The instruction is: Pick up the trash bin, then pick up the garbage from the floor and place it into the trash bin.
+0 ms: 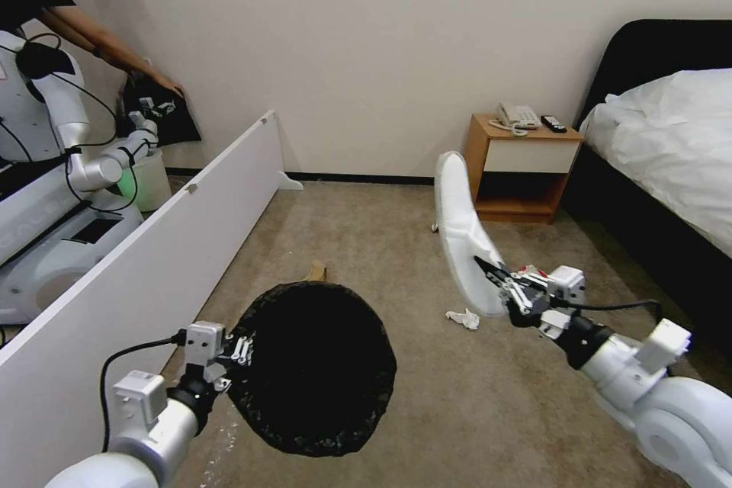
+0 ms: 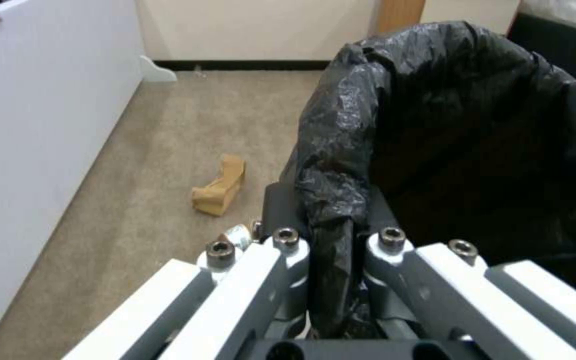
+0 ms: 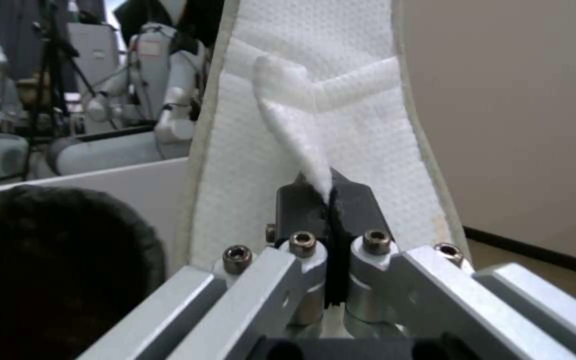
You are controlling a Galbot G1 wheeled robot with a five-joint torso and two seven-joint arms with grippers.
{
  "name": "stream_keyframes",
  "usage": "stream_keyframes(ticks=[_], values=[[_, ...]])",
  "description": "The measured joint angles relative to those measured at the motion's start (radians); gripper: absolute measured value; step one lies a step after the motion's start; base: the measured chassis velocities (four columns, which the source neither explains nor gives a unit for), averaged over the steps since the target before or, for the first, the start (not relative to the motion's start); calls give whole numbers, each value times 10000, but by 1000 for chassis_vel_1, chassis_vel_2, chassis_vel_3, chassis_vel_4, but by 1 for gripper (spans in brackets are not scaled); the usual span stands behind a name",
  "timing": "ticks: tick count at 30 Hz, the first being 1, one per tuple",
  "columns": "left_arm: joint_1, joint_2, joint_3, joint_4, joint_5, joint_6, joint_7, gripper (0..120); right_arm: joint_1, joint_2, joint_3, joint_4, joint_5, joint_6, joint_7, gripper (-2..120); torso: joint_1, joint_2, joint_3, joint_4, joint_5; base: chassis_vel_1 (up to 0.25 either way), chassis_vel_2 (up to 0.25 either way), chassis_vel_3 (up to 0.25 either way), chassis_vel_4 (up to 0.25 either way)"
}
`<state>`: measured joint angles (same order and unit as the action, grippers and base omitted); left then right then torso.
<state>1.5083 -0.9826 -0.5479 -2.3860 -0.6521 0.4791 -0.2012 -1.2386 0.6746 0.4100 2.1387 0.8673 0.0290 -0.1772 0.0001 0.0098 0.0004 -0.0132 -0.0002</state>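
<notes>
My left gripper (image 1: pixel 242 351) is shut on the rim of the trash bin (image 1: pixel 313 366), whose black bag lining faces up at me, held above the floor (image 1: pixel 381 236). In the left wrist view the fingers (image 2: pixel 288 215) pinch the bag-covered rim (image 2: pixel 341 150). My right gripper (image 1: pixel 493 278) is shut on a white slipper (image 1: pixel 460 221), held upright to the right of the bin; its strap sits between the fingers (image 3: pixel 298 200). A crumpled white tissue (image 1: pixel 463 318) lies on the carpet below the slipper. A brown paper bag (image 2: pixel 220 186) lies beyond the bin.
A long white board (image 1: pixel 152 259) runs along my left. Behind it stand another robot (image 1: pixel 53 168) and a pale unlined bin (image 1: pixel 149 181). A wooden nightstand (image 1: pixel 522 168) and a bed (image 1: pixel 671 145) are at the right.
</notes>
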Motion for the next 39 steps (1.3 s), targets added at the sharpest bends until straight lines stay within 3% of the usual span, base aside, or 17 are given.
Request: stream_keyframes(ticks=[7,14,24,34,39], values=[[-81,12,-32,44,-201,23,-26,4,1327,372,-1619,-404,-296,197,-66,0,0,0,0,0,1,0,0,0,0],[156,29,2,30,-323,-58,-29,4,2956,738,-3664,-1017,-217,681,-841,0,0,0,0,2,-2,0,0,0,0],[323,-53,-245,-101,-326,-99,-8,4,5139,1825,-5908,-2037,-73,950,-1124,0,0,0,0,0,-1,0,0,0,0],[460,-18,-519,-259,-436,-87,-85,4,6013,2533,-6991,-2558,-146,995,-1195,0,1,0,-1,1,1,0,0,0,0],[616,-105,-477,-378,-1019,272,-426,4,6114,2581,-7312,-2535,-209,969,-1102,0,0,0,0,0,2,0,0,0,0]])
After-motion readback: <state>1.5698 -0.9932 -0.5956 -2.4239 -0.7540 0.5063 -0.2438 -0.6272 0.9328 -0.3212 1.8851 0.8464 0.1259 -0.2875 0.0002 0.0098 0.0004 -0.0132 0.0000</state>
